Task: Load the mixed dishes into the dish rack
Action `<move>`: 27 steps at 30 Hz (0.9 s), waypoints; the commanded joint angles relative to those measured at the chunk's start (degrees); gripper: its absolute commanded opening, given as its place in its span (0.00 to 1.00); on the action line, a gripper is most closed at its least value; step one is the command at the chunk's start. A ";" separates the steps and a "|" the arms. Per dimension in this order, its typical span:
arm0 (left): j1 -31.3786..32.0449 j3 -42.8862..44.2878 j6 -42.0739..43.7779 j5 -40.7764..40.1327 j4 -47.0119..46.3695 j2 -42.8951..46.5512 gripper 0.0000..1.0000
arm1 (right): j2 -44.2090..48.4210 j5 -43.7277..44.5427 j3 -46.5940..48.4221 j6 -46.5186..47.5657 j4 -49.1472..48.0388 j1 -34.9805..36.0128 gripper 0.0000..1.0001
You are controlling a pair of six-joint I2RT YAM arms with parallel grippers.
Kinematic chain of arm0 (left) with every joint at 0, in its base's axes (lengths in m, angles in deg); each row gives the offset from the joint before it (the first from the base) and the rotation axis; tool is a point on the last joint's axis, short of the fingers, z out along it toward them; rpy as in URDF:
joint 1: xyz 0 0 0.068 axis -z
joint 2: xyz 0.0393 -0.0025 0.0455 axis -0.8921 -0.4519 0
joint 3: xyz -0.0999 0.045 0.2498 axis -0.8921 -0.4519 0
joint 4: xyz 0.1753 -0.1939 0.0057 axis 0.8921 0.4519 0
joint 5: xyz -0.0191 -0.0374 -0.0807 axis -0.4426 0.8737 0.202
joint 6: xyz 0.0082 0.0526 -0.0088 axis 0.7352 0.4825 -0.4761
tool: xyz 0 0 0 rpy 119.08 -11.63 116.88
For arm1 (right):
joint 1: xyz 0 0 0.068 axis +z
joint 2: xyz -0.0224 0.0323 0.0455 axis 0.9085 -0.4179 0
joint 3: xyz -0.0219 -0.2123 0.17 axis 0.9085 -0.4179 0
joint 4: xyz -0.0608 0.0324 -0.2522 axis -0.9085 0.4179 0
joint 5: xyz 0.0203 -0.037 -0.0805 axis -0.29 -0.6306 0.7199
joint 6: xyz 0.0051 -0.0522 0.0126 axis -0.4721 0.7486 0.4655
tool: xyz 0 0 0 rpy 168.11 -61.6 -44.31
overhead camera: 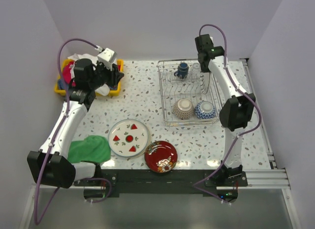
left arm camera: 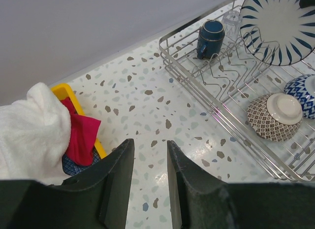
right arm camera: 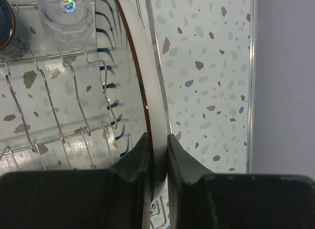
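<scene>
Right wrist showed your right gripper (right arm camera: 156,140) pinching the striped plate (right arm camera: 146,91) upright at the dish rack's (overhead camera: 189,124) 3 o'clock side; you needed it fully seated before letting go, while your left gripper (left arm camera: 149,143) hung spread, empty.

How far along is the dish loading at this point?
Done: dark blue mug, clear glass and two bowls sit in the dish rack. In hand: right gripper pinches the striped plate on edge in the rack. Remaining: white plate with red wedges and red floral plate lie on the table; left gripper is open, empty.
</scene>
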 commanded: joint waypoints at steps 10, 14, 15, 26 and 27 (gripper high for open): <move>-0.26 -2.11 -0.82 3.78 -2.61 0.15 0.39 | 4.99 -2.34 0.02 2.18 1.85 -1.74 0.77; 0.09 -4.04 -1.09 8.86 -1.82 0.07 0.40 | 9.29 -2.78 -0.42 2.89 2.38 -1.74 0.89; 0.97 -4.65 -0.91 9.84 -1.30 0.07 0.40 | 10.17 -3.05 -0.69 2.98 2.47 -1.82 0.92; 17.22 -17.48 16.13 18.29 9.34 0.07 0.33 | 31.50 -26.68 -22.10 6.92 1.86 -1.73 0.93; 18.71 -18.19 16.75 18.11 9.52 -0.20 0.33 | 33.71 -31.56 -27.96 8.59 1.51 -1.73 0.88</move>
